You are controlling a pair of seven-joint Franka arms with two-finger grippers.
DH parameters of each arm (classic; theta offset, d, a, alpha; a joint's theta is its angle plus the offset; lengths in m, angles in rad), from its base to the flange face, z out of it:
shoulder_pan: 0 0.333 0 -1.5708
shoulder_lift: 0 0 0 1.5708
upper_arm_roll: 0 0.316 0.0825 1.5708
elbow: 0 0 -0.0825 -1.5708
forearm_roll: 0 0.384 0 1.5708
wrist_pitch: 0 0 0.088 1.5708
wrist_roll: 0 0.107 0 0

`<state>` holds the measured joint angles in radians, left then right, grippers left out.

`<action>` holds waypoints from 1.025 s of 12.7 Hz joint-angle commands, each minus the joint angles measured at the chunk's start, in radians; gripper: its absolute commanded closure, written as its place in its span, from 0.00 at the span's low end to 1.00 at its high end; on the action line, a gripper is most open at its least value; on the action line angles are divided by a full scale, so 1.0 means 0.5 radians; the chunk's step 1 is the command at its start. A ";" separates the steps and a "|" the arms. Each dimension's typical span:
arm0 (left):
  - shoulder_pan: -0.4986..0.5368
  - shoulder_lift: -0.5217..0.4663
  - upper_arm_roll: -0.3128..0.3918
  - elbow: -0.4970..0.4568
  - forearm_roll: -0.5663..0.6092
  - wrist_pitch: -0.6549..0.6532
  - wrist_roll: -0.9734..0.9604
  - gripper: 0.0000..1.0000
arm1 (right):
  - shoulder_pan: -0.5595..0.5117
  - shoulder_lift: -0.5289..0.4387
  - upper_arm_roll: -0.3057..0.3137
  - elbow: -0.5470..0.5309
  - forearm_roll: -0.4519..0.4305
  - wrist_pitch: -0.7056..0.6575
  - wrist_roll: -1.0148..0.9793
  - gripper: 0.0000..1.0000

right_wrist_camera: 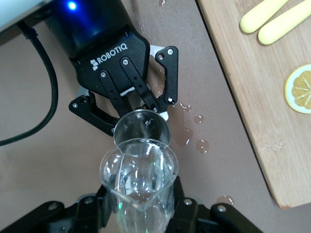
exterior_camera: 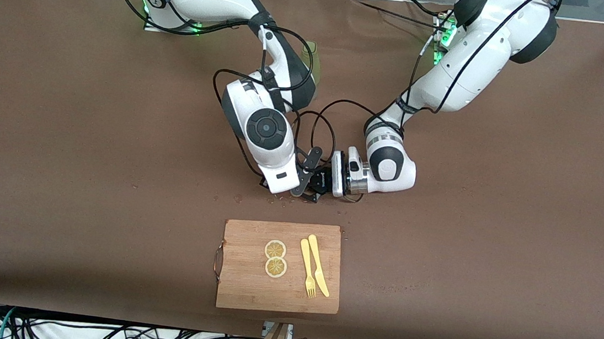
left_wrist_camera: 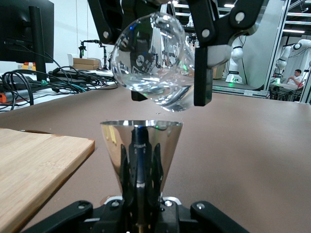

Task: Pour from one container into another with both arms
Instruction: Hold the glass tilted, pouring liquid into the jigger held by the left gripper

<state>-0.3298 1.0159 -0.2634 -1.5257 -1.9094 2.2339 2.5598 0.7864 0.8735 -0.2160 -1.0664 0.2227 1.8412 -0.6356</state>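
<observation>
In the left wrist view the steel jigger stands upright with my left gripper shut on its narrow waist. Just above its rim hangs the clear glass cup, tipped mouth-down toward the jigger with clear liquid in its low side. My right gripper is shut on the cup, and its black fingers flank the glass. The jigger's rim sits under the cup's lip. Both grippers meet low over the table, just farther from the front camera than the cutting board; they hide cup and jigger in the front view.
A wooden cutting board with two lemon slices and a yellow knife and fork lies nearer the front camera. Water drops dot the brown table beside the grippers. An olive-green bottle stands partly hidden by the right arm.
</observation>
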 commanded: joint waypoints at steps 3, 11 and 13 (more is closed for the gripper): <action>-0.028 0.021 0.018 0.057 -0.081 0.008 0.001 1.00 | 0.035 -0.014 -0.025 -0.003 -0.092 -0.019 -0.002 0.73; -0.031 0.021 0.021 0.082 -0.077 0.008 0.001 1.00 | 0.062 -0.014 -0.025 -0.003 -0.178 -0.022 -0.005 0.73; -0.031 0.021 0.021 0.082 -0.081 0.008 0.001 1.00 | 0.066 -0.017 -0.022 -0.006 -0.181 -0.019 -0.005 0.73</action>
<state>-0.3298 1.0160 -0.2612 -1.5121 -1.9094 2.2339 2.5598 0.8064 0.8735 -0.2167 -1.0664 0.1476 1.8398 -0.6362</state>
